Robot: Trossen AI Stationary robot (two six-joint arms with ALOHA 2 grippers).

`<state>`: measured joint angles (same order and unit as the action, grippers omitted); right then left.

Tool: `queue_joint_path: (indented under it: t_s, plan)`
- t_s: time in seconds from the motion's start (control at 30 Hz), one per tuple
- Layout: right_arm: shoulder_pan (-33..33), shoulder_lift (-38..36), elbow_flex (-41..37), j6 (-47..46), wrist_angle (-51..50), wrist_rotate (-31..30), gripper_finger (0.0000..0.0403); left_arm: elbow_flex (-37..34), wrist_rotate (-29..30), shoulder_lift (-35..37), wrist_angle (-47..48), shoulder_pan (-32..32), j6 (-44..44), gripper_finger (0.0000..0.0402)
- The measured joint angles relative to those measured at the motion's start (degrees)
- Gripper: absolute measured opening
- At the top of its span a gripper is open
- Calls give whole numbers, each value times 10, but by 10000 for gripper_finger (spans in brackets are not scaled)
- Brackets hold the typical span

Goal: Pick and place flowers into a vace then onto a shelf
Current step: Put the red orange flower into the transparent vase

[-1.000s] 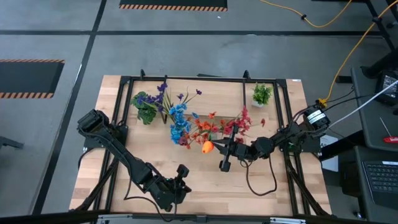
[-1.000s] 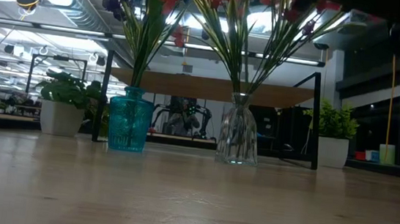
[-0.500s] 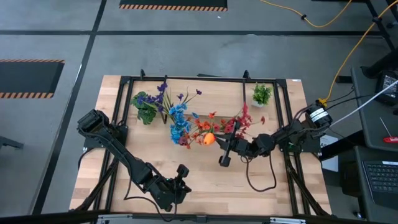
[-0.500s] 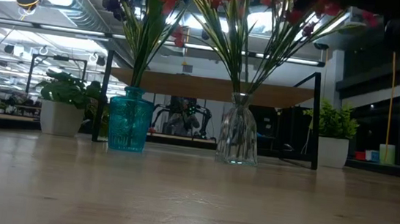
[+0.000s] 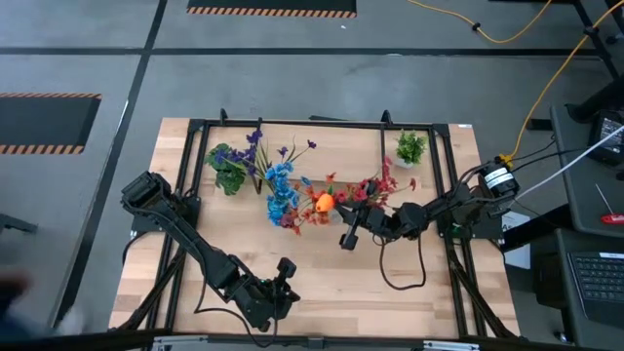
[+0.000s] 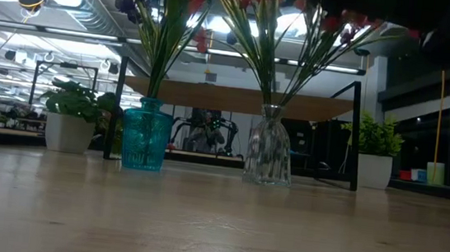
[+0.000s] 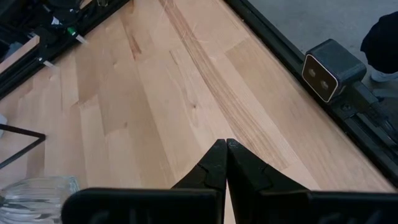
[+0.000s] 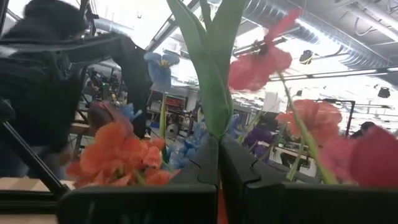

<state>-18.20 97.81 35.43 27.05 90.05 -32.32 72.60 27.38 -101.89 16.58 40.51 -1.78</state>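
A blue vase with blue and purple sprays and a clear glass vase with red and orange sprays stand on the table before the wooden shelf. My right gripper hovers above the clear vase, shut on a green-stemmed flower whose orange bud lies among the red blooms. In the right wrist view the right gripper sits amid red and orange blooms. My left gripper waits near the table's near edge, and its wrist view shows the left gripper shut and holding nothing. My right gripper pinches the green stem and leaves of the orange-bud flower between its two shut fingers. The leaves rise straight out of the fingertips. The flower is lifted clear of the table, among the clear vase's blooms; its lower stem is hidden.
Two small potted plants stand at the far corners, one on the left and one on the right. A black metal frame rims the table. A small camera box sits at the near edge. Bare wood lies in front of the vases.
My right gripper, still shut on the flower, has moved toward the table's far edge and a little left. The orange bud has travelled from the front edge of the blooms further in among the red and orange blooms above the clear vase.
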Motion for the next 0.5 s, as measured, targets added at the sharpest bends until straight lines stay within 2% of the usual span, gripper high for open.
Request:
queue_joint_path:
  t_s: [0.5]
  plan:
    - [0, 0, -32, -12, -1, 0, 2, 0, 1, 0, 0, -1, 0, 3]
